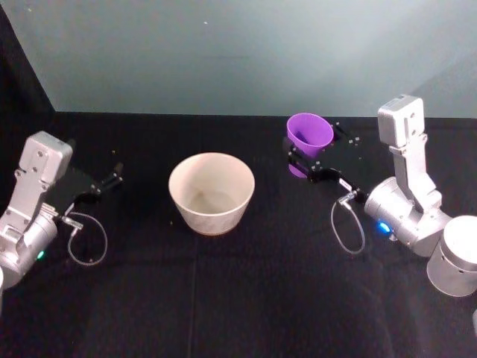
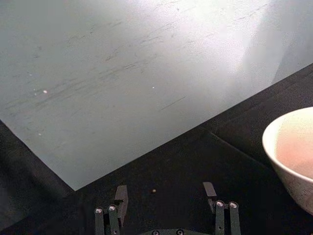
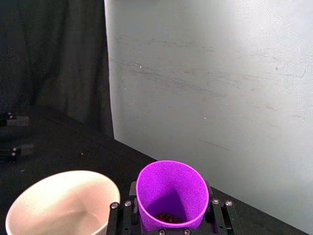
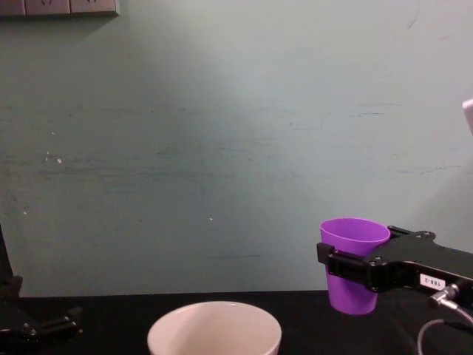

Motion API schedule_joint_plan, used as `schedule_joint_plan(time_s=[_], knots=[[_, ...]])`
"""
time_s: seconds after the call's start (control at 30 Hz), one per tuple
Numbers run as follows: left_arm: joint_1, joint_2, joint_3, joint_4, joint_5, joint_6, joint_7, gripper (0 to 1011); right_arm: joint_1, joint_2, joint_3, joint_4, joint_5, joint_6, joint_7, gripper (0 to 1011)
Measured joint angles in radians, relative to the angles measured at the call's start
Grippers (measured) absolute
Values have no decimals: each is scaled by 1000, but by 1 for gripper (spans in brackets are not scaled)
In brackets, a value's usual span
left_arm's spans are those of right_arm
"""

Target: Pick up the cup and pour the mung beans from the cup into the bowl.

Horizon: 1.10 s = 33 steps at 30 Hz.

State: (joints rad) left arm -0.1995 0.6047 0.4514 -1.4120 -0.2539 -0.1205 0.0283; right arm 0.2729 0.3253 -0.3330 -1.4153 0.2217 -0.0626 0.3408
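Right of the wide round cream-white bowl (image 1: pixel 212 209), clamped around its middle by the right gripper (image 1: pixel 304 160): small purple tapered plastic cup (image 1: pixel 309 133), upright in chest view. From the right wrist, dark mung beans (image 3: pixel 170 218) at its bottom. Parked left of the bowl, jaws wide apart: left gripper (image 1: pixel 112 179).

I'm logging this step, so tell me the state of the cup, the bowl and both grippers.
cup: upright, gripped, mung beans at its bottom.
bowl: upright on the table, empty.
right gripper: shut on the cup.
left gripper: open, empty, left of the bowl.
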Motion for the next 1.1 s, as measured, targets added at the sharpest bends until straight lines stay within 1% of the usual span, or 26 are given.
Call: schedule_joint_plan(time_s=[1.1], knots=[[0, 0, 0, 0, 0, 0, 0, 1000, 0, 0, 0, 0, 0, 0, 0, 735]])
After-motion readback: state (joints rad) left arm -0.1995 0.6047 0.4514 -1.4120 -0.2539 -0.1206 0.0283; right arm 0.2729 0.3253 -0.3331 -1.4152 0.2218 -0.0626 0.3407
